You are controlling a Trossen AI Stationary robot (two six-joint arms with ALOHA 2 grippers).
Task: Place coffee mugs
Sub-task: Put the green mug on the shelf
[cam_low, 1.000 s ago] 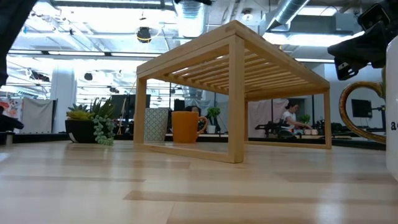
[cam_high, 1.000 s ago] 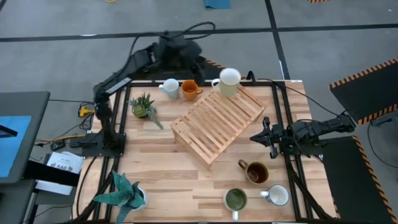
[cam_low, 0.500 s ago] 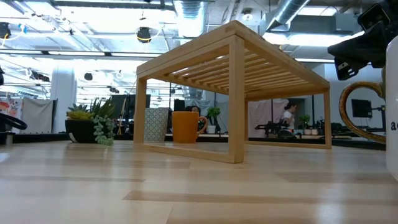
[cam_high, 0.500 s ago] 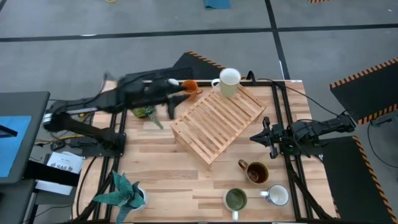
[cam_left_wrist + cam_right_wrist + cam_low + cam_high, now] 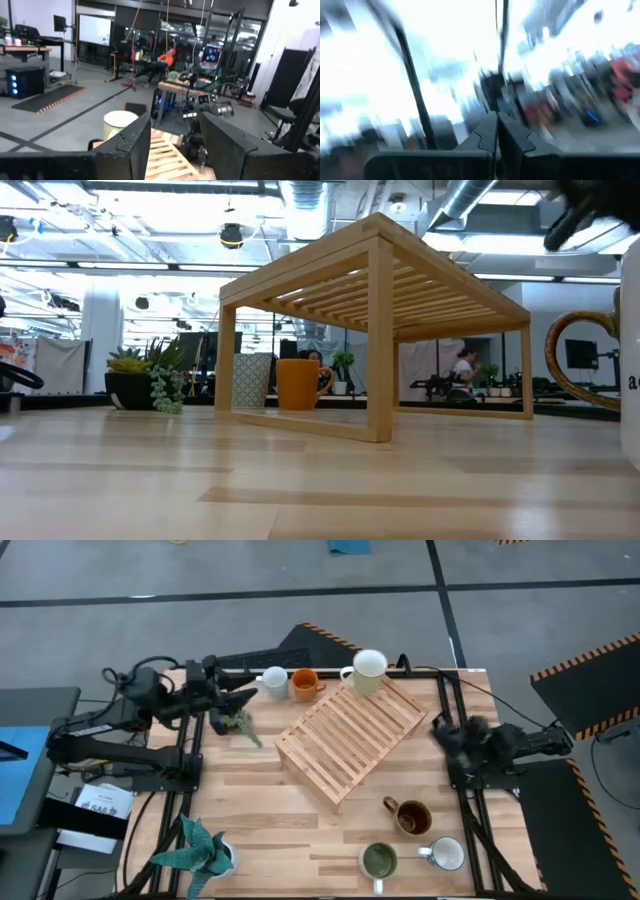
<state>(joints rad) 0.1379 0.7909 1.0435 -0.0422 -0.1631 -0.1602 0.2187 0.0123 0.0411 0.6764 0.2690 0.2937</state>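
Observation:
Six mugs stand on their bases. The cream-white mug (image 5: pixel 368 670) is on the far corner of the slatted wooden rack (image 5: pixel 350 735); it also shows in the left wrist view (image 5: pixel 119 123). The orange mug (image 5: pixel 303 684) and the pale bluish-white mug (image 5: pixel 272 680) are on the table beside the rack's far left side. The dark brown mug (image 5: pixel 412 816), the green-inside mug (image 5: pixel 378 860) and the white-and-blue mug (image 5: pixel 446 853) are at the near right. My left gripper (image 5: pixel 240 700) hangs open over the far left, pointing right. My right gripper (image 5: pixel 443 734), blurred, is at the right edge, its fingers together (image 5: pixel 496 134).
A small potted plant (image 5: pixel 232 718) stands just below my left gripper, and another (image 5: pixel 200 845) is at the near left corner. The rack lies slantwise across the middle. Bare wood stretches along the left and near middle (image 5: pixel 270 820). A person sits in the room beyond (image 5: pixel 466 370).
My left arm has swung from behind the far edge round to the table's left, and its gripper now points right over the far left plant. My right gripper has risen, leaving only a blur at the top of the low view. No mug has moved.

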